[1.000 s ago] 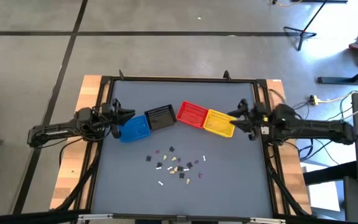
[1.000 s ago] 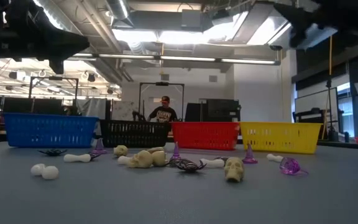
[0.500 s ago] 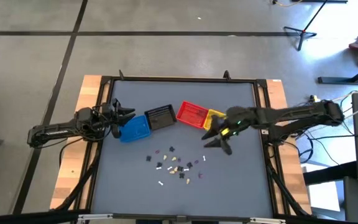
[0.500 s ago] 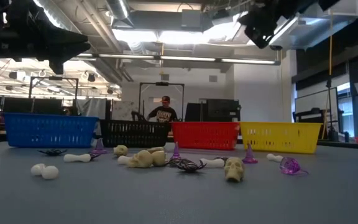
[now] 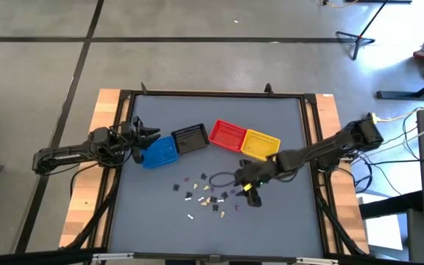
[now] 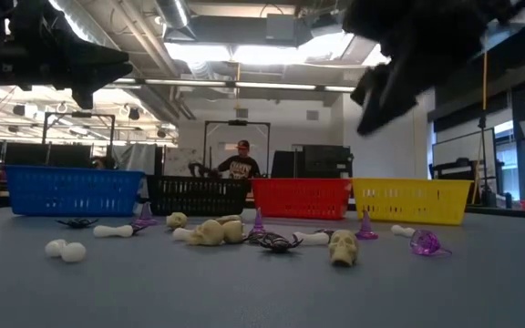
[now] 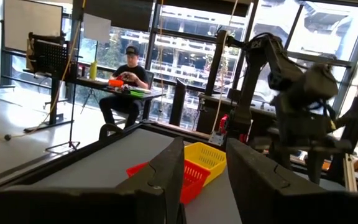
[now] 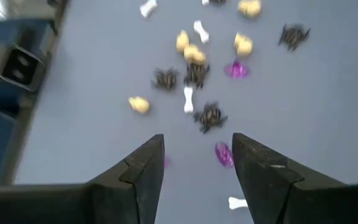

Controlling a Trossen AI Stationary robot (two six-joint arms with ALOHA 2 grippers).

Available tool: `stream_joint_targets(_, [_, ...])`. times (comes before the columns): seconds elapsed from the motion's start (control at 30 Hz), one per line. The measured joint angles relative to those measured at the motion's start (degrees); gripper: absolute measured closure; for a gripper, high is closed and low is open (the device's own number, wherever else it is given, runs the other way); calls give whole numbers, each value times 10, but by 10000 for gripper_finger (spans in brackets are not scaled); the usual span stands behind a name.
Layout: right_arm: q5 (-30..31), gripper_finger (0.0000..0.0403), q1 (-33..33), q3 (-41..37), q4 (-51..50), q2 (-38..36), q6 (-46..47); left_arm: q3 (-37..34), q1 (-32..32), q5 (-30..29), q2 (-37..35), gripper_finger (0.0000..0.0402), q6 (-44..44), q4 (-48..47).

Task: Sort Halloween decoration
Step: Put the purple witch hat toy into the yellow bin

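The Halloween decoration (image 5: 208, 195) is a scatter of tiny trinkets lying loose on the grey table's middle: cream skulls (image 6: 343, 248), white bones (image 6: 115, 231), black spiders (image 6: 276, 242) and purple pieces (image 6: 424, 242). My right gripper (image 5: 252, 196) hangs open above the right end of the scatter and slants down toward it; its wrist view shows the trinkets (image 8: 194, 74) ahead of the open fingers (image 8: 143, 168). My left gripper (image 5: 147, 136) waits open at the table's left edge, beside the blue basket (image 5: 159, 153).
Four small baskets stand in a row behind the trinkets: blue, black (image 5: 191, 139), red (image 5: 227, 135) and yellow (image 5: 260, 144). A person (image 6: 239, 164) sits in the room beyond the far edge. Bare grey table lies near the front edge (image 5: 212, 243).
My right gripper has swung from the table's right edge, by the yellow basket, toward the middle and the near side. It has come down and tipped from level to slanting downward over the trinkets. The trinkets and baskets lie as before.
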Motion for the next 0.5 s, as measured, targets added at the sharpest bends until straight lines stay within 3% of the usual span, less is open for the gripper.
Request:
stream_joint_targets(0.23, [70,214,15,0,1,39,-31,0,0,0,0,288,0,0])
stream_joint_targets(0.5, [71,214,13,0,4,54,-45,0,0,0,0,288,0,-1])
